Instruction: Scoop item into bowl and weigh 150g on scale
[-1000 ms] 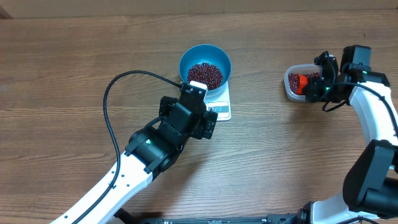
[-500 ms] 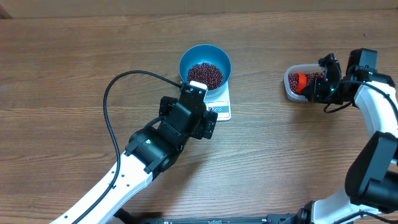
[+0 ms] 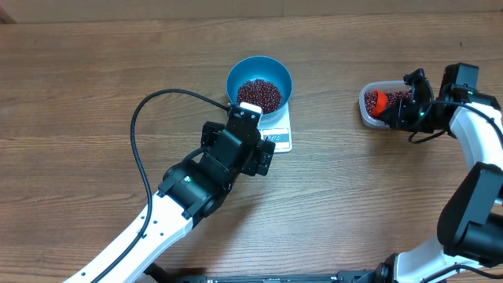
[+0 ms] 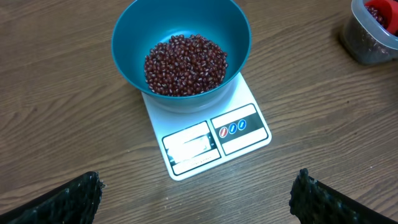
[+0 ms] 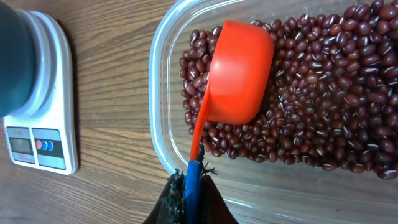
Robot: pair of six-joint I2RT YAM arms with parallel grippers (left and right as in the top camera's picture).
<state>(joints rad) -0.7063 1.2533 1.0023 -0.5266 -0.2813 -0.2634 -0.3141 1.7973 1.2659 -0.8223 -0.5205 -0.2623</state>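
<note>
Dark red-brown beans (image 3: 259,94) fill the bottom of the blue bowl (image 3: 236,75), which stands on the white scale (image 3: 278,141). My left gripper (image 3: 240,141) hovers just in front of the scale, open wide and empty (image 4: 196,196), looking at the beans (image 4: 185,65), the bowl (image 4: 127,59) and the scale (image 4: 242,134). My right gripper (image 5: 194,190) is shut on the blue handle of an orange-red scoop (image 5: 239,71). The scoop's cup rests on the beans (image 5: 329,99) in the clear tub (image 5: 163,146), rounded outside towards the camera.
The clear tub (image 3: 365,115) with the scoop (image 3: 380,101) sits at the right of the wooden table, next to my right gripper (image 3: 398,112). A black cable (image 3: 141,149) loops left of the left arm. The scale (image 5: 53,124) lies left of the tub.
My right wrist has turned slightly, with the scoop staying in the tub. The left arm, bowl and scale have not moved.
</note>
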